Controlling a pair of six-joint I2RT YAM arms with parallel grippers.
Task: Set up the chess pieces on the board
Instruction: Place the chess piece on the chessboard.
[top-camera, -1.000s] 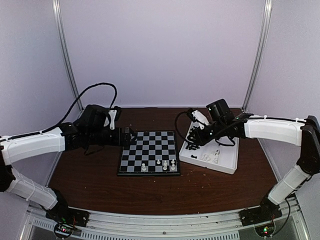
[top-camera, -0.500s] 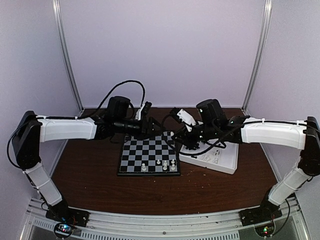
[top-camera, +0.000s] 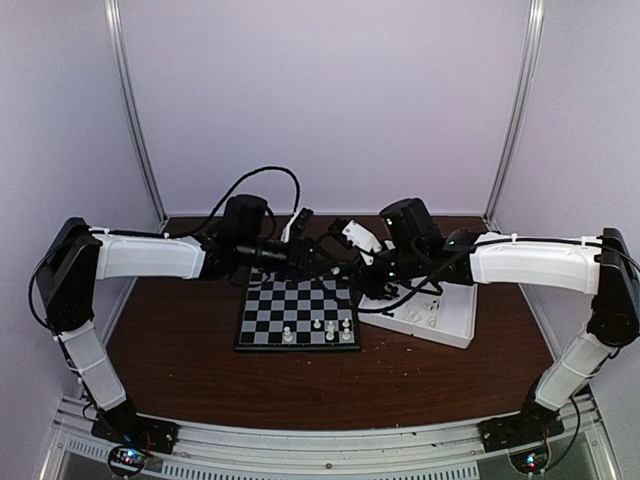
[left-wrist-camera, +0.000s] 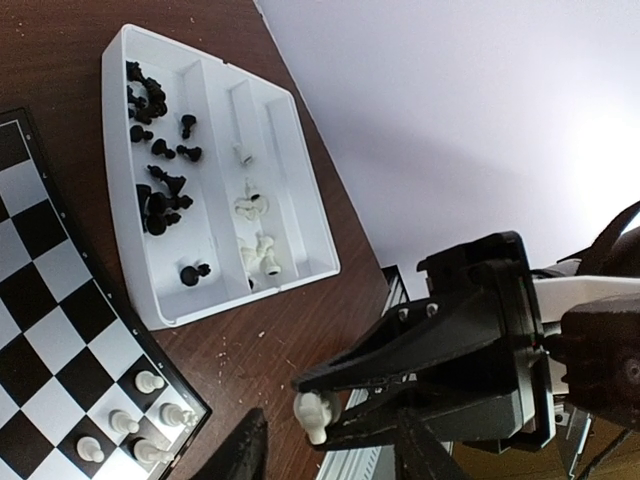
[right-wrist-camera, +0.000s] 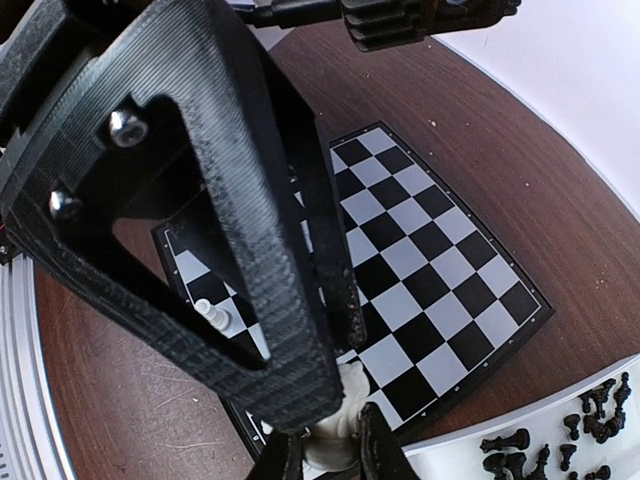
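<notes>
The board (top-camera: 297, 310) lies mid-table with several white chess pieces (top-camera: 330, 332) on its near rows. Above its far right corner both grippers meet. My right gripper (right-wrist-camera: 330, 455) is shut on a white chess piece (right-wrist-camera: 338, 428), which also shows in the left wrist view as a white chess piece (left-wrist-camera: 315, 415) pinched at the tips of the right gripper's black fingers (left-wrist-camera: 420, 350). My left gripper (left-wrist-camera: 335, 455) is open, one jaw on each side of that piece and apart from it. In the top view the left gripper (top-camera: 318, 262) and right gripper (top-camera: 347, 268) overlap, hiding most of the piece.
The white divided tray (top-camera: 445, 325) sits right of the board. It holds black pieces (left-wrist-camera: 160, 190) in one compartment and white pieces (left-wrist-camera: 255, 255) in another. Cables arch over both wrists near the back wall. The board (right-wrist-camera: 430, 260) fills the right wrist view below the grippers.
The left arm swung from left of the board to its far right corner, its jaws narrowing. The right gripper carried the white piece left from the tray to meet it.
</notes>
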